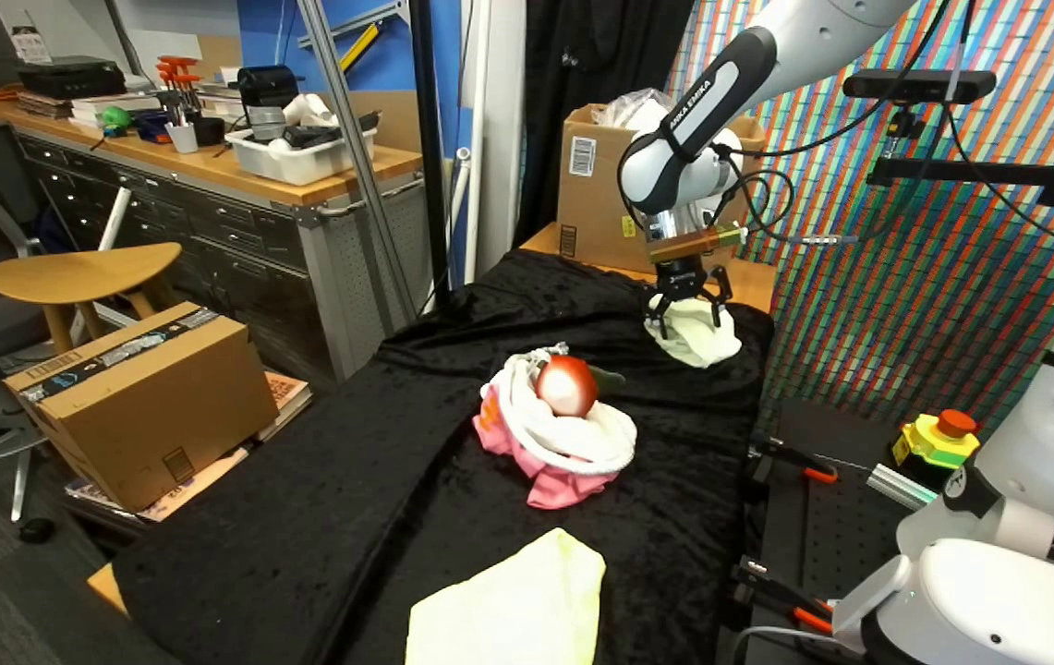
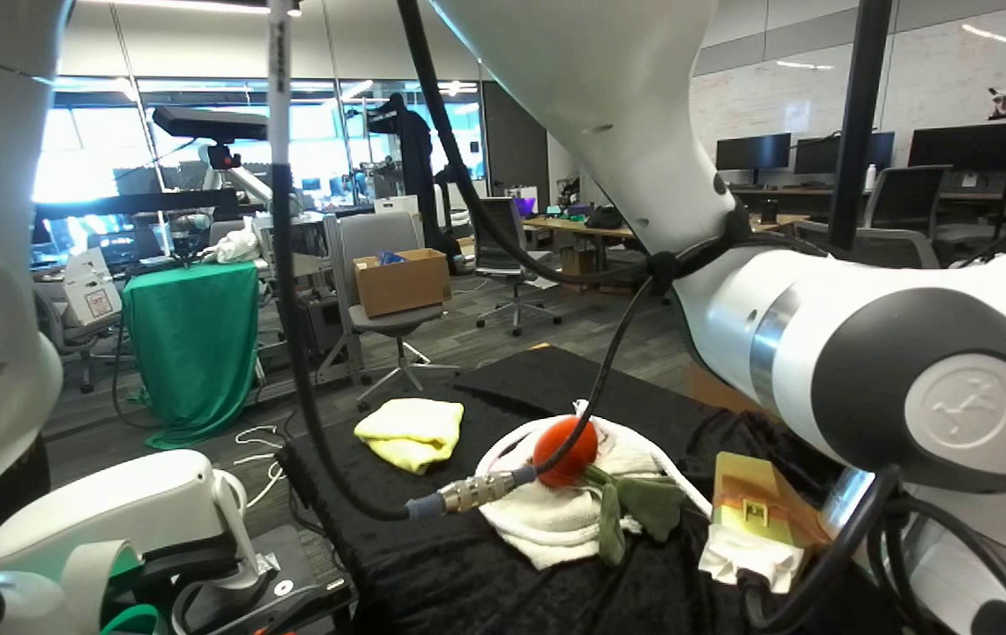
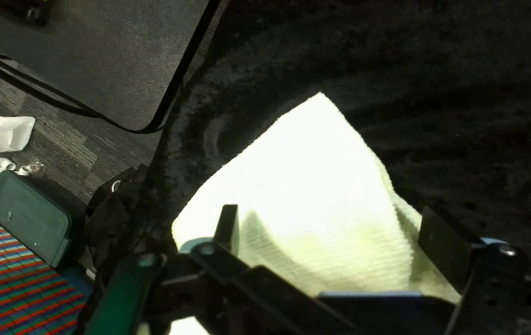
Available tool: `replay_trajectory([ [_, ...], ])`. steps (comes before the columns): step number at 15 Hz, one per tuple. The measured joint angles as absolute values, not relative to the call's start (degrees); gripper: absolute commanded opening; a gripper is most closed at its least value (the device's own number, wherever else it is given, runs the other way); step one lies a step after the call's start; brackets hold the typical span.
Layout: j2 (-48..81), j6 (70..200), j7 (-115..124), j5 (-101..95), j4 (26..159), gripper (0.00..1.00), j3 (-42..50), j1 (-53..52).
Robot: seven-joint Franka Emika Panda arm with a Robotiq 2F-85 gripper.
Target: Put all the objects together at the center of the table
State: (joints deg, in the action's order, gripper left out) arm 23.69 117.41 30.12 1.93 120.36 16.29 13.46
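Wrist view: gripper [image 3: 335,237] is spread wide over far pale cloth [image 3: 312,186]; it s/b pinched low, lifted & carried to table [image 1: 755,288] ctr.

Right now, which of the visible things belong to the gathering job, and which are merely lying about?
Likely part of the job:
pale cloth, at the open jaws
yellow cloth
white-and-pink fabric bundle
red round object, resting on the bundle
green fabric piece

Likely just lying about:
taped cardboard box
white bin
green drape
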Motion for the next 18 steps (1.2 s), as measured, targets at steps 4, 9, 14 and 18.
replay_trajectory([
  [4,24.16,117.29,30.12,2.35,120.36,0.69,16.67,13.95],
  [9,24.23,117.23,30.12,2.85,120.36,0.29,16.71,14.16],
  [14,24.28,117.10,30.12,3.15,120.36,0.09,16.72,14.23],
  [18,23.77,116.11,30.05,3.15,120.35,0.07,16.79,14.21],
])
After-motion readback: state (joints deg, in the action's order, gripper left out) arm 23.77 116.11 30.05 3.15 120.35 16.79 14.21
